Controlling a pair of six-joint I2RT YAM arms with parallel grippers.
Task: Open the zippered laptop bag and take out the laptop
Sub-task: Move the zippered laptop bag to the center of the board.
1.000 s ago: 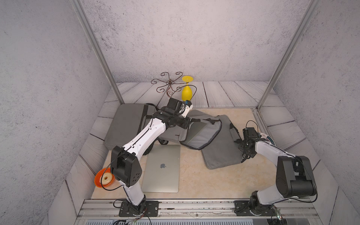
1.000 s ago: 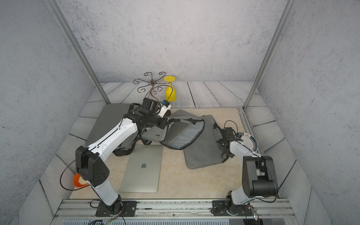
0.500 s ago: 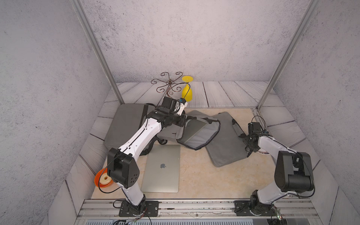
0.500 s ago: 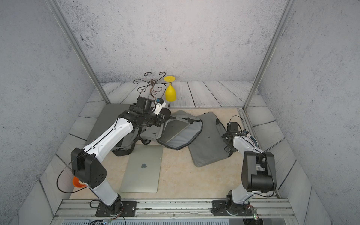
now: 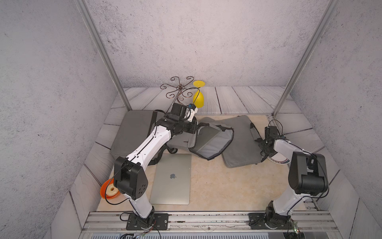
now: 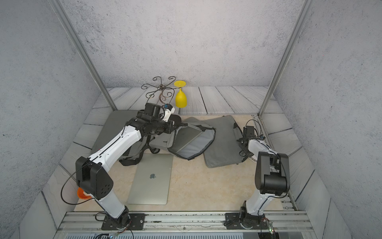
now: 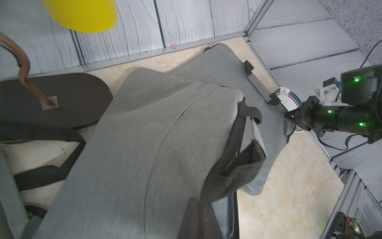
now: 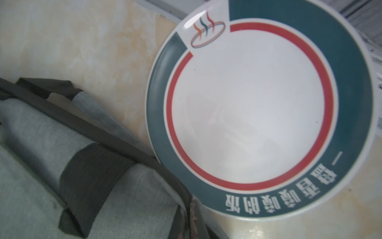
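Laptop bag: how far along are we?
Not done yet: the gray backpack gapes open and a silver laptop lies flat on the table outside it. In hand: left gripper shut on the backpack's black strap, right gripper shut on the zipper edge of the flat gray bag. Left: that bag shows no opening yet; its contents are hidden.

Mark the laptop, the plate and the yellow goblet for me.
laptop (image 5: 171, 184): in a top view, on its closed lid below the logo.
plate (image 8: 252, 107): right wrist view, on its bare white centre.
yellow goblet (image 6: 181, 100): in a top view, on its upside-down bowl.
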